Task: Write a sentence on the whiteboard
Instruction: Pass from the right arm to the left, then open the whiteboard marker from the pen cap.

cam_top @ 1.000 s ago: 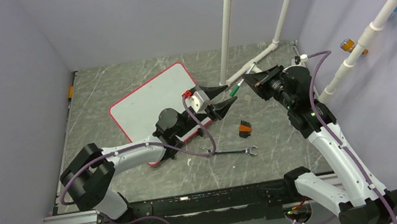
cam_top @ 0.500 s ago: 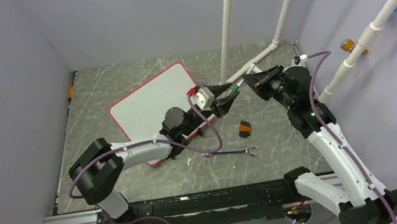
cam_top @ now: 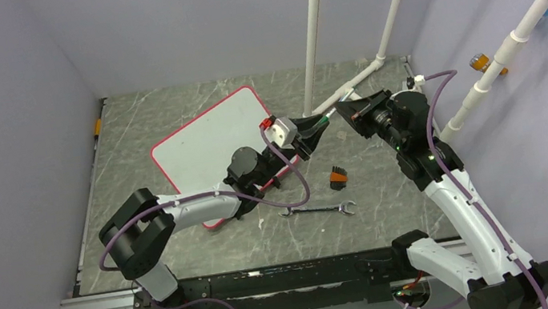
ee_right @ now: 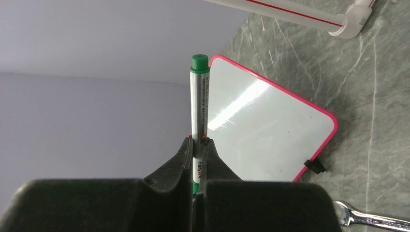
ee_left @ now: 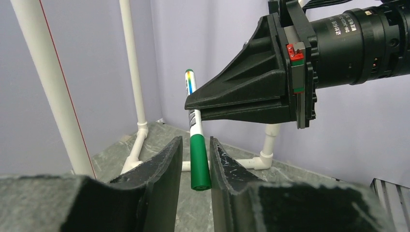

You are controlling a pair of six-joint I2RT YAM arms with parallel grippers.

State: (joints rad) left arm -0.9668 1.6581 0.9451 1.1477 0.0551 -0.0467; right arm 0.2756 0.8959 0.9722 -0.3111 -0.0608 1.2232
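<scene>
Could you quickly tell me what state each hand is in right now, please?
Left hand: open, set either side of the green cap, not clamped on it.
Right hand: closed, holding the marker.

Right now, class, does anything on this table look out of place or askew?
The whiteboard lies askew, turned at an angle to the edges of the table. A wrench lies nearby, a tool that writing does not call for. Nothing looks spilled or damaged.
</scene>
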